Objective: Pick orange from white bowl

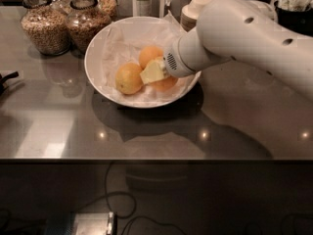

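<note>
- orange [165, 85] lies in the white bowl [98, 58], just under the pincer [153, 72], partly hidden
- cannot tell whether the pincer is spread or pinching
- centre on it, clear of the paler fruit [128, 78] beside the pincer, then lift straight up

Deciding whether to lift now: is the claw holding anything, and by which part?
Cannot be told. The claw is down in the white bowl, right over the orange, hiding any hold.
</note>
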You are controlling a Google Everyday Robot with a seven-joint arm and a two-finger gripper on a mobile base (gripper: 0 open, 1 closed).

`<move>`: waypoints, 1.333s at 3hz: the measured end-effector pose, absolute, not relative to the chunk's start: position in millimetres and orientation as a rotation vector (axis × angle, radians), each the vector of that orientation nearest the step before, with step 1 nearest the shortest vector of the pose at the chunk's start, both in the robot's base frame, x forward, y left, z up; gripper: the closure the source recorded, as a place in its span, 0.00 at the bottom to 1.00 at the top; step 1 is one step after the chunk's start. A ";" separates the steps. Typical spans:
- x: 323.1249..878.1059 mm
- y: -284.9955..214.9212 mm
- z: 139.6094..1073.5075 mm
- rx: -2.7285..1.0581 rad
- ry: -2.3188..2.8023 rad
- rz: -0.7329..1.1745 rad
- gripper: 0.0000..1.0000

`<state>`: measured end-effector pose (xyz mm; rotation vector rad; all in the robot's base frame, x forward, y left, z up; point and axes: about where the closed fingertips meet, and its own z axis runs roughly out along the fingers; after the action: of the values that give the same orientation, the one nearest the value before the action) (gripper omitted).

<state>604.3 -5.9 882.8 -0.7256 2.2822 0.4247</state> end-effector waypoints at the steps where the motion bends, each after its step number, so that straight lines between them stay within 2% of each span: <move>1: 624.1 -3.7 915.6 -0.684 2.137 0.698 1.00; 2: 607.1 -16.1 961.4 -0.747 1.975 0.972 1.00; 3: 563.6 -32.8 1010.6 -0.971 1.797 0.986 1.00; 4: 508.8 -49.0 1040.5 -1.203 1.684 0.772 1.00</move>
<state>508.8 -49.0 1040.5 -1.2029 1.6837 0.7716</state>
